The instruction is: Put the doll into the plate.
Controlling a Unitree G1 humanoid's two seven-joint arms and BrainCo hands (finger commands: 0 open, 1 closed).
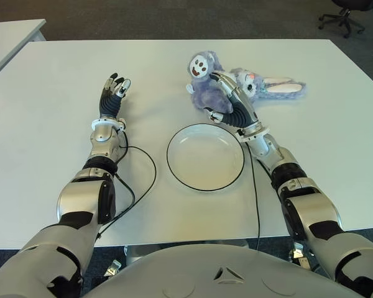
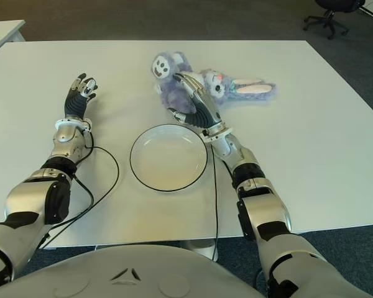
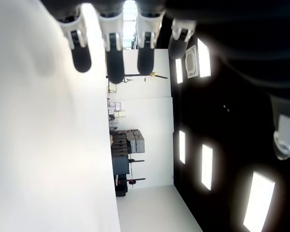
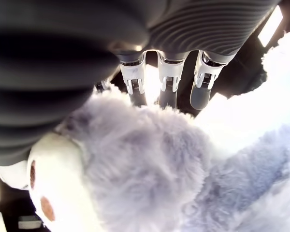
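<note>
Over on the left of the white counter (image 1: pixel 43 99), the left hand (image 1: pixel 114 93) shows with its fingers straight and spread, holding nothing, a black cable (image 1: pixel 143 180) looping beside its forearm. Toward the middle sits the empty white plate (image 1: pixel 205 156) with a dark rim, near the counter's front edge. Just beyond it, the right hand (image 1: pixel 227 96) lies over the fluffy purple doll (image 1: pixel 205 84), fingers draped on the fur; the doll lies on the counter behind the plate, long ears trailing right.
</note>
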